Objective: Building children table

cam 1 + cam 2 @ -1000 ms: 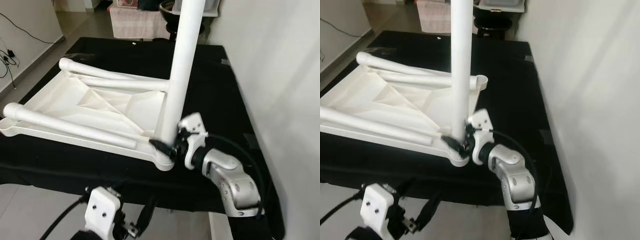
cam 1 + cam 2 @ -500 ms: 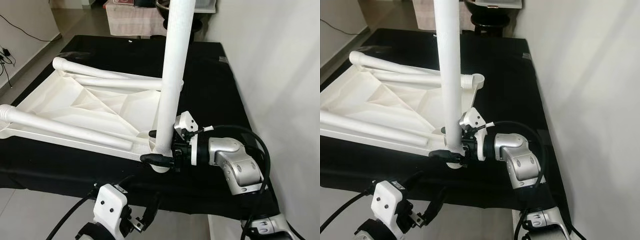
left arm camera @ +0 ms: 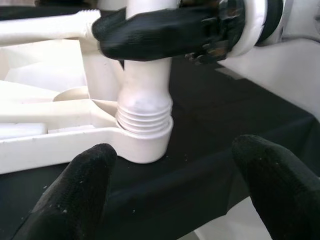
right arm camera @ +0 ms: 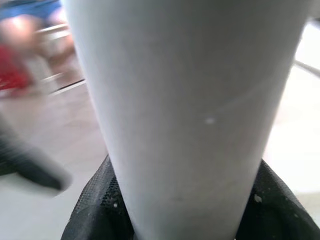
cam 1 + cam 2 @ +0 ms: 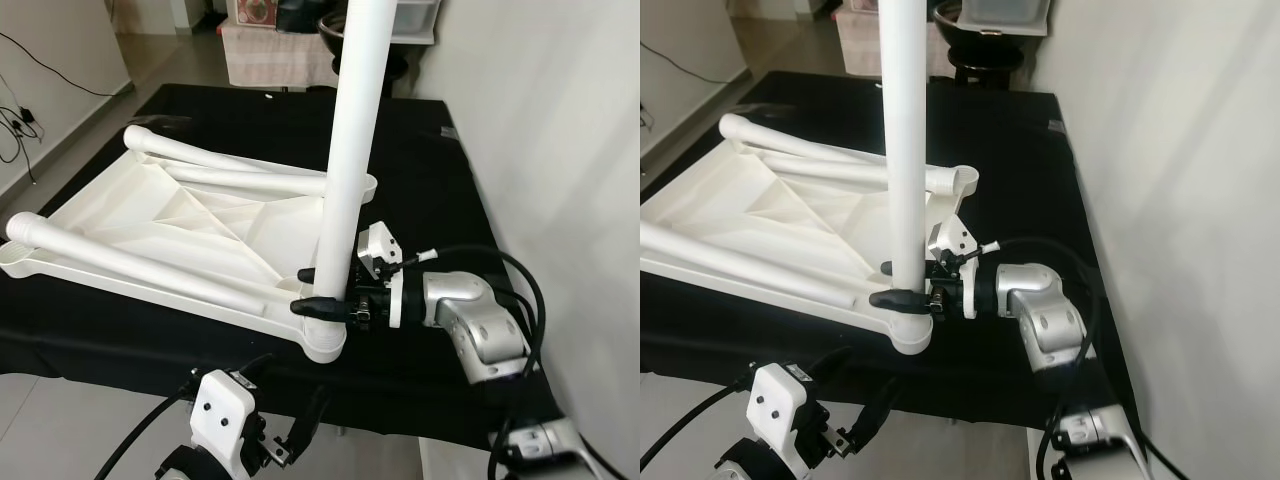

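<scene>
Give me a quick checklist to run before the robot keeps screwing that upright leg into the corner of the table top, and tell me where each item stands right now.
1. Right gripper clamped around the upright leg low down, near the socket: ok.
2. Leg's threaded end entered in the corner socket: ok, but several threads are exposed, so it is not fully seated.
3. Leg standing straight rather than cross-threaded: looks close to vertical in the head views; true alignment cannot tell.
4. Table top lying flat, underside up, on the black cloth: ok.
5. Left gripper open, in front of the table top, touching nothing: ok, though nothing steadies the top.
6. Three loose legs resting on the table top, apart from the socket: ok.
</scene>
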You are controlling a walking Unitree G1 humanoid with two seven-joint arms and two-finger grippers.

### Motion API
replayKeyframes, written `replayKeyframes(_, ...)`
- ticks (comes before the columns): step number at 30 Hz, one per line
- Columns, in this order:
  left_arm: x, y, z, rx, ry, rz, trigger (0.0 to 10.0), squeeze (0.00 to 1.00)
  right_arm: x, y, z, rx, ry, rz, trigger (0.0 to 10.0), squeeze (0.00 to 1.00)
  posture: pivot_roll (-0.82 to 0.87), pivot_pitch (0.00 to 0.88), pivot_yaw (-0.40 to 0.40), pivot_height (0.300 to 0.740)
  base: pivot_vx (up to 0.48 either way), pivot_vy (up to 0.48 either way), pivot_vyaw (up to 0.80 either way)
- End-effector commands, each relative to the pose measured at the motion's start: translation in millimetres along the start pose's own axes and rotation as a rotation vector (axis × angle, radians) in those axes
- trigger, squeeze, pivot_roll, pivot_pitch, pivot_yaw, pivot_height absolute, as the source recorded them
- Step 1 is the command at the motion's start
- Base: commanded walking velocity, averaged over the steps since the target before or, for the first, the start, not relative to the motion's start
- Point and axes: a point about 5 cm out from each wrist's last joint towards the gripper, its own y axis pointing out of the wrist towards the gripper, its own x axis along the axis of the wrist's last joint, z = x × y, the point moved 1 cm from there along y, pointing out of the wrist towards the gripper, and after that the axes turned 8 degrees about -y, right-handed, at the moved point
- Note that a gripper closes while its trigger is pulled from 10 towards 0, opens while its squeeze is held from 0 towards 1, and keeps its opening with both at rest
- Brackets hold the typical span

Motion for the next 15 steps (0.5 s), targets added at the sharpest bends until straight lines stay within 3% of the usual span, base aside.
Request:
replayKeyframes(1,-3.4,-1.8,0.2,0.004,-0.023,0.008,10.0,0.0,-16.3,-12.1,-11.1,-0.388,0.061,0.103,0.0,0.0,0.0,0.141,-0.049,0.74,0.0,0.0,0.0)
replayKeyframes(2,-2.6,-2.3,1.3,0.006,-0.022,0.006,10.0,0.0,-22.2,-17.6,-1.3,-0.536,0.1,0.138,0.0,0.0,0.0,0.144,-0.047,0.74,0.0,0.0,0.0)
replayKeyframes(4,-1.3,-2.5,3.0,0.008,-0.022,0.003,10.0,0.0,-21.0,-19.0,23.3,-0.618,0.114,0.145,0.0,0.0,-0.02,0.148,-0.033,0.74,0.0,0.0,0.0)
replayKeyframes(5,-1.3,-2.5,3.0,0.008,-0.022,0.003,10.0,0.0,-21.0,-19.0,23.3,-0.618,0.114,0.145,0.0,0.0,-0.02,0.148,-0.033,0.74,0.0,0.0,0.0)
replayKeyframes(6,-1.3,-1.9,3.6,0.006,-0.021,0.002,10.0,0.0,-17.6,-10.8,33.6,-0.557,0.124,0.117,0.0,0.0,-0.02,0.141,-0.026,0.74,0.0,0.0,0.0)
replayKeyframes(11,-1.6,0.6,5.1,-0.006,-0.025,0.003,10.0,0.0,-16.8,4.0,39.6,-0.473,0.142,0.088,0.0,0.0,-0.01,0.134,-0.03,0.74,0.0,0.0,0.0)
replayKeyframes(12,-1.7,0.9,5.5,-0.006,-0.026,0.003,10.0,0.0,-16.0,8.0,40.3,-0.43,0.138,0.083,6.3,0.0,-0.01,0.133,-0.031,0.74,0.0,0.0,0.0)
replayKeyframes(13,-1.7,0.9,5.5,-0.006,-0.026,0.003,10.0,0.0,-16.0,8.0,40.3,-0.43,0.138,0.083,6.3,0.0,-0.01,0.133,-0.031,0.74,0.0,0.0,0.0)
replayKeyframes(14,-1.7,1.1,5.9,-0.003,-0.026,0.0,10.0,0.0,-12.2,12.1,41.4,-0.375,0.138,0.062,10.0,0.0,-0.01,0.133,-0.032,0.74,0.0,0.0,0.0)
replayKeyframes(15,-1.7,1.1,5.9,-0.003,-0.026,0.0,10.0,0.0,-12.2,12.1,41.4,-0.375,0.138,0.062,10.0,0.0,-0.01,0.133,-0.032,0.74,0.0,0.0,0.0)
